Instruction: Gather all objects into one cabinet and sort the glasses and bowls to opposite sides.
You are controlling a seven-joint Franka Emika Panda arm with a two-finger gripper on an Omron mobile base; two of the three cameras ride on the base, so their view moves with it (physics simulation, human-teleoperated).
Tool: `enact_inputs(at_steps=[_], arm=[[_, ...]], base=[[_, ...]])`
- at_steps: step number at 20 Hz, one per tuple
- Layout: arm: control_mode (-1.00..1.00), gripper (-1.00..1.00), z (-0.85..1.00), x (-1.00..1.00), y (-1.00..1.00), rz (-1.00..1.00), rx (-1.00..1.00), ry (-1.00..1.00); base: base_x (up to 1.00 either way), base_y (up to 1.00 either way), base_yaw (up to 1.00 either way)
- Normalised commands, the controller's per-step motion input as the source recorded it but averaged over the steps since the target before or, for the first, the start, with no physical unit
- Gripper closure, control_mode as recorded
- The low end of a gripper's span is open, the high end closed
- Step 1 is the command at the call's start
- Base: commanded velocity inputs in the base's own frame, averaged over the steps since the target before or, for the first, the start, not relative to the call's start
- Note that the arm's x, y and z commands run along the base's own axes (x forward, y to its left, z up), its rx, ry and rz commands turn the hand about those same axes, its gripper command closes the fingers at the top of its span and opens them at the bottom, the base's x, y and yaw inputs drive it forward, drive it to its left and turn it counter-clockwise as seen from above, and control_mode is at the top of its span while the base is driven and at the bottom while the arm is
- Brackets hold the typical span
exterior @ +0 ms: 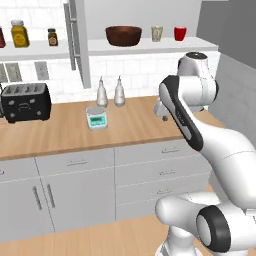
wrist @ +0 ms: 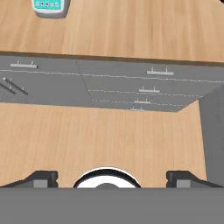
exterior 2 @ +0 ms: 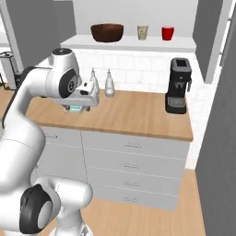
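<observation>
**A:** Where do your pieces sit?

**B:** On the cabinet shelf [exterior: 150,48]: brown bowl [exterior: 123,35] left, speckled tumbler [exterior: 157,33] and red cup [exterior: 180,33] right, apart, which looks like sorting.

**A:** And your gripper [wrist: 111,177]?

**B:** Spread wide, empty, hanging over the floor before the bench [exterior: 130,125].

You see bright, even light in all three views, with no glare. Shadows are very soft; a faint one lies under the shelf board [exterior: 150,47]. Edges look a little blurry and pixelated. Below the jaws, the floor [wrist: 100,135] looks flat, without shadows.
</observation>
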Motion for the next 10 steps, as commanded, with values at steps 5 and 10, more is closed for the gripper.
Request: enact_inputs(at_steps=[5,10], arm=[[1.0,-1.0,0.0,0.0,0.0,0.0,0.0,0.0],[1.0,-1.0,0.0,0.0,0.0,0.0,0.0,0.0]], base=[[-0.31,0.78,0.0],[0.0,1.0,-0.07]])
